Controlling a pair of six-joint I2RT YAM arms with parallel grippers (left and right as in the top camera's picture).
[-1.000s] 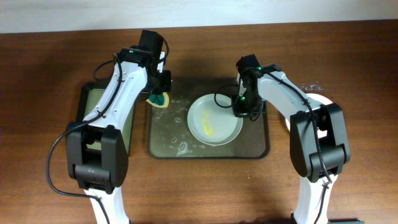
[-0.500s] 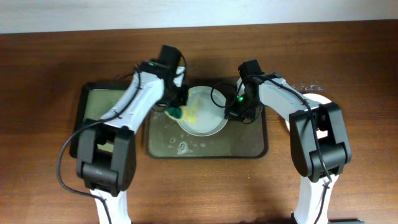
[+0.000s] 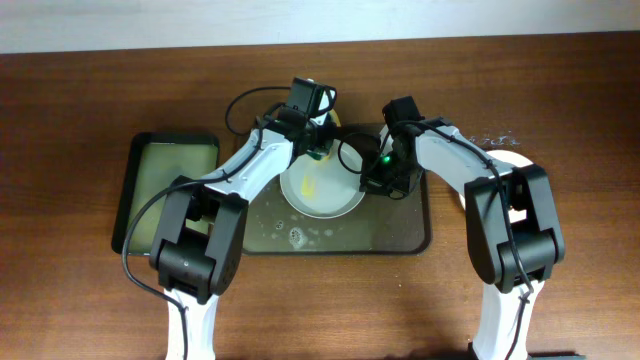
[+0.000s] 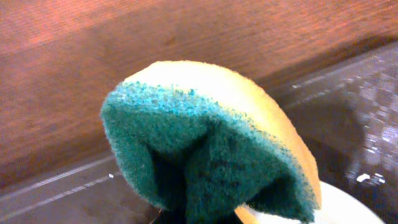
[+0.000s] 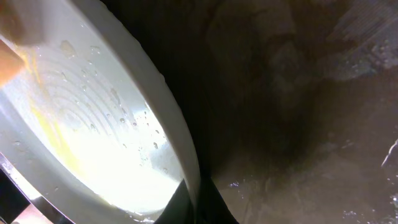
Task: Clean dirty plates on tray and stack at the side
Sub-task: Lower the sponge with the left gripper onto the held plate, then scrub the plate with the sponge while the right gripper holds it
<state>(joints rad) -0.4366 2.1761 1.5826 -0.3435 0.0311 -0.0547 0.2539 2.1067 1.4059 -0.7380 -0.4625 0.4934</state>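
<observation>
Left gripper [image 3: 316, 146]: clamped on one sponge [image 4: 211, 155], green scouring face toward the wrist camera, yellow foam behind. The sponge is folded by the pinch; the fingers themselves are hidden behind it. The sponge sits at the far rim of the plate [image 3: 320, 190], just below the gripper. Actual contact cannot be confirmed.

Right gripper [image 5: 198, 202]: closed onto the plate's right rim, which runs up and to the left from the fingers in the wrist view.

One plate is held between the two grippers. It is round, so it has no long axis, and its hollow face is turned up to the overhead camera. A yellow smear [image 3: 308, 183] streaks from the sponge side toward the plate's middle, and water beads dot the surface. Whether the plate is lifted clear cannot be determined.

Beneath both grippers lies the tray [image 3: 400, 235], long axis left to right, with wet suds [image 3: 290, 236] nearer the robot.

Outward of the right gripper, a white curved edge [image 3: 508, 160] shows past the right arm, which covers most of it. No count is possible.

Well outward of the left gripper lies one smaller tray [image 3: 168, 190], long axis near to far, on the wooden table [image 3: 80, 100].
</observation>
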